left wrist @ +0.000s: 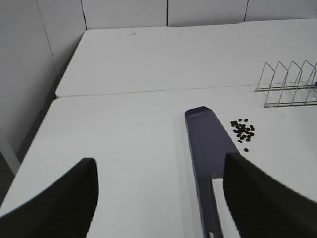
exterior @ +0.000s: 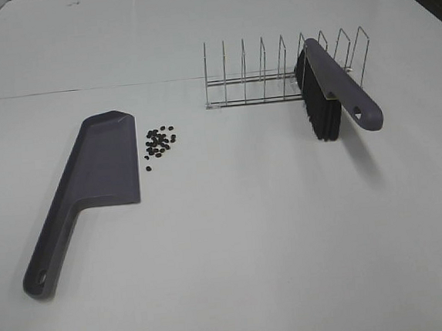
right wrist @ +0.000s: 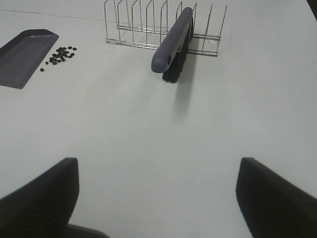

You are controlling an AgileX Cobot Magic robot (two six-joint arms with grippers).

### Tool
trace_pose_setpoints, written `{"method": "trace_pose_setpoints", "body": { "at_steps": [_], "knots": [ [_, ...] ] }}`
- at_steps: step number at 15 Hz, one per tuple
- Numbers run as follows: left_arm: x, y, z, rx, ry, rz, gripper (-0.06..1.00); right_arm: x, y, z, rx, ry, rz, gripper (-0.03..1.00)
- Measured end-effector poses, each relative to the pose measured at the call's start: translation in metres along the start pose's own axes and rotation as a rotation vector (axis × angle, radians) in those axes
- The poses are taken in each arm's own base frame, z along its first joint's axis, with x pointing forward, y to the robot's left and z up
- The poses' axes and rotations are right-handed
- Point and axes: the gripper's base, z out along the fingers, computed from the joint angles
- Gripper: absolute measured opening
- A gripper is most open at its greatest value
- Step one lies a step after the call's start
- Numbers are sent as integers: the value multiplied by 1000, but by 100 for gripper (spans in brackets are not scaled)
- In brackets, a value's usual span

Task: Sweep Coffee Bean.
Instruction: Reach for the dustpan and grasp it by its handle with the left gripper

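Several tiny dark coffee beans (exterior: 159, 141) lie in a loose cluster on the white table, just right of the grey-purple dustpan (exterior: 104, 156), which lies flat with its handle toward the front left. The brush (exterior: 330, 86) leans in the wire rack (exterior: 275, 75), bristles down. Neither gripper shows in the exterior view. My left gripper (left wrist: 158, 161) is open and empty, back from the dustpan (left wrist: 208, 144) and the beans (left wrist: 242, 130). My right gripper (right wrist: 158, 163) is open and empty, well short of the brush (right wrist: 173, 42); the beans (right wrist: 60, 54) and dustpan (right wrist: 25, 54) lie far off to its side.
The wire rack (right wrist: 148, 25) stands at the back right, with the brush in a slot right of its centre. A seam (exterior: 83, 90) between two table tops runs across behind the dustpan. A grey partition wall (left wrist: 25, 74) stands beyond the table's left edge.
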Motion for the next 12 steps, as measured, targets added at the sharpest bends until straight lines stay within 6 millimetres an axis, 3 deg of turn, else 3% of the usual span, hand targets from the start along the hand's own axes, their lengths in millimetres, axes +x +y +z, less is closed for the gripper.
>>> {"method": "trace_pose_setpoints", "body": {
  "at_steps": [8,12],
  "knots": [
    [-33,-6,147,98,498,-113,66,0,0,0,0,0,0,76],
    [-36,-5,225,110,684,-159,66,0,0,0,0,0,0,76]
  ]
}}
